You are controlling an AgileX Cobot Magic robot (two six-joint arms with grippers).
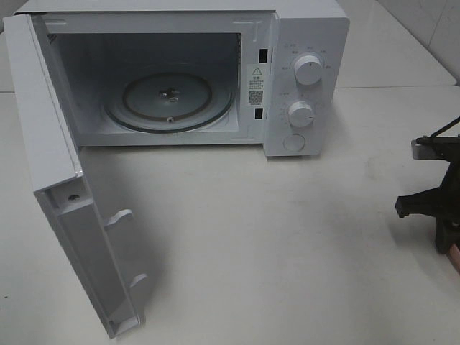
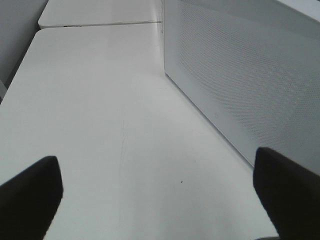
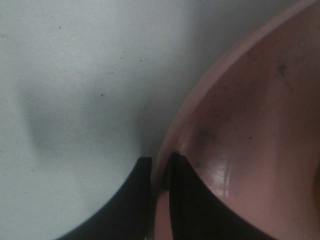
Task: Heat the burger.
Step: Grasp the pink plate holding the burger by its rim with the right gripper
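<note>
Looking for the burger, I find only a sliver of it at the right edge of the right wrist view; I judge the rest sits further in on the round pink plate [image 3: 250, 100], beyond the frame. The right gripper [image 3: 160, 165] pinches that plate's rim, one finger inside and one outside, clamped tight. The left gripper [image 2: 157, 170] is spread wide, holding nothing, beside the white microwave oven [image 1: 302, 29]. The oven door [image 1: 93, 266] stands open and the glass turntable [image 1: 169, 97] is ready.

Risks: an edge pinch may let the plate tip on lifting and slide the burger off; the plate may also clip the door frame going in.

Count: one plate, one oven, one turntable, two white round dials [image 1: 308, 70], two grippers, one burger with just its edge visible.
</note>
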